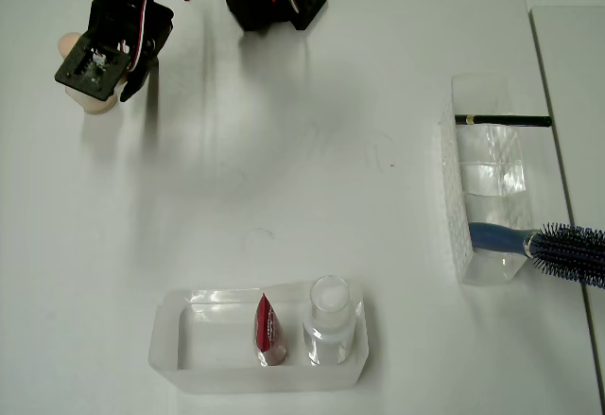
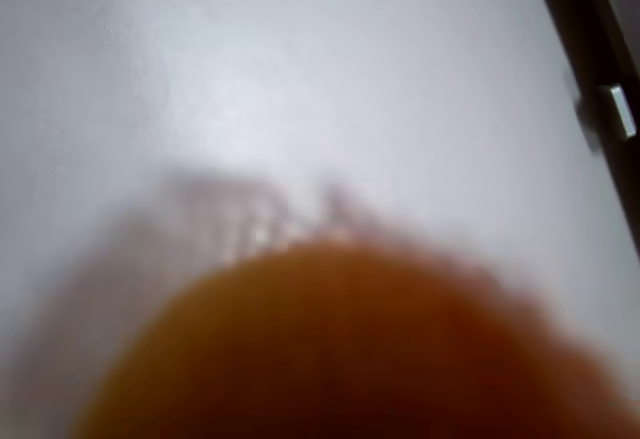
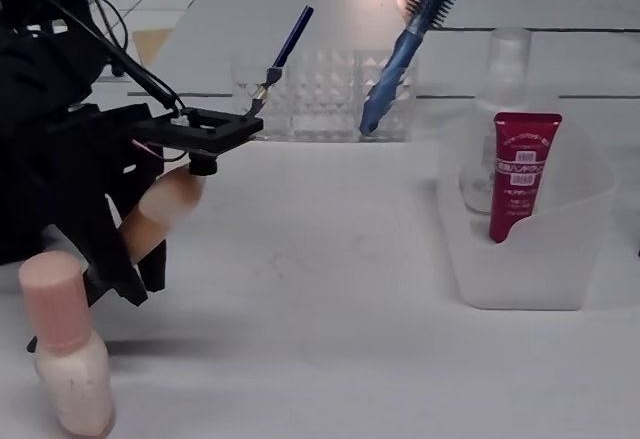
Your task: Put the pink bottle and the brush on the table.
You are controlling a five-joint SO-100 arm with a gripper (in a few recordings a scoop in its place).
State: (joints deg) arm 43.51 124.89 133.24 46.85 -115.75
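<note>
Pink bottle (image 3: 68, 359) stands upright on the desk (image 3: 330, 289), lower left of the fixed view. Tool (image 3: 150, 221) sits just behind it, apparently nearly shut on something, though blurred. Next: set the held item down on the desk, near the pink bottle.
</note>
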